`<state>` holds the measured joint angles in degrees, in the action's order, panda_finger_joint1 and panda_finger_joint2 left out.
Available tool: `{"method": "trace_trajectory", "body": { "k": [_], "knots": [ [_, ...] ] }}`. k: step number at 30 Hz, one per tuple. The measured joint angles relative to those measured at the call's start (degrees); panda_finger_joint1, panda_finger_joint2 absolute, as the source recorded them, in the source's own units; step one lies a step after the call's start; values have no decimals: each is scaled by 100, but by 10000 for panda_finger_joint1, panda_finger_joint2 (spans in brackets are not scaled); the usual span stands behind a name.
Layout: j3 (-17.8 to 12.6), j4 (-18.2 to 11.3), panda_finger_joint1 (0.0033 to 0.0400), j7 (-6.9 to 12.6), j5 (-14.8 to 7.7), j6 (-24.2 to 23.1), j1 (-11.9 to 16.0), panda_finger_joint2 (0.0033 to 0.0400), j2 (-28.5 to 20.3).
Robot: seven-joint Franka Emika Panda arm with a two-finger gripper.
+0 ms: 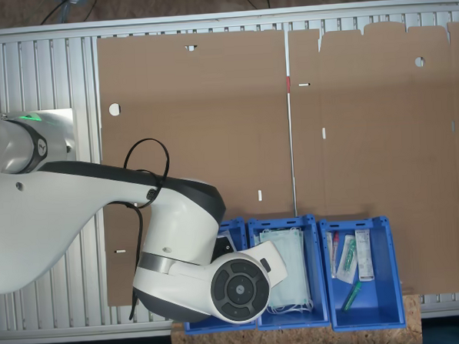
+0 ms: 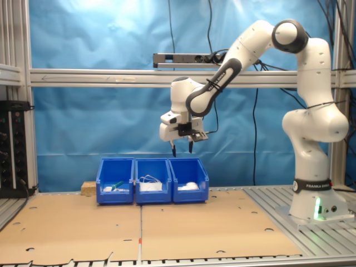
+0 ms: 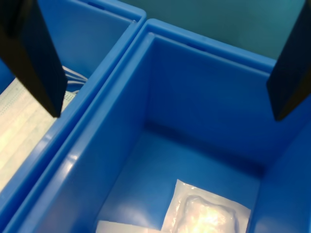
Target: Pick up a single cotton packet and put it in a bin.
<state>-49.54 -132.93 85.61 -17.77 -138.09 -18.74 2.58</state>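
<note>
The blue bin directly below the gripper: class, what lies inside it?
In the bin, two white packets rest on the floor: one showing a round pad, another cut off at the picture's edge. The gripper hangs open above.

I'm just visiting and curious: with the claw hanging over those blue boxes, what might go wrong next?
The gripper hangs open above the bin, fingers spread wide. Coming down, they might clip the wall shared with the bin of face masks. The packets overlap on the floor, so it may grab two or slip off.
</note>
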Motion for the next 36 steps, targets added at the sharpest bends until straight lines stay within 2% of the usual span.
{"method": "trace_trajectory", "body": {
  "k": [5,6,36],
  "knots": [
    [-1,0,368,33,0,0,0,368,0],
    [-1,0,398,41,0,0,0,398,0],
    [-1,0,400,65,0,-1,0,400,0]
  ]
}}
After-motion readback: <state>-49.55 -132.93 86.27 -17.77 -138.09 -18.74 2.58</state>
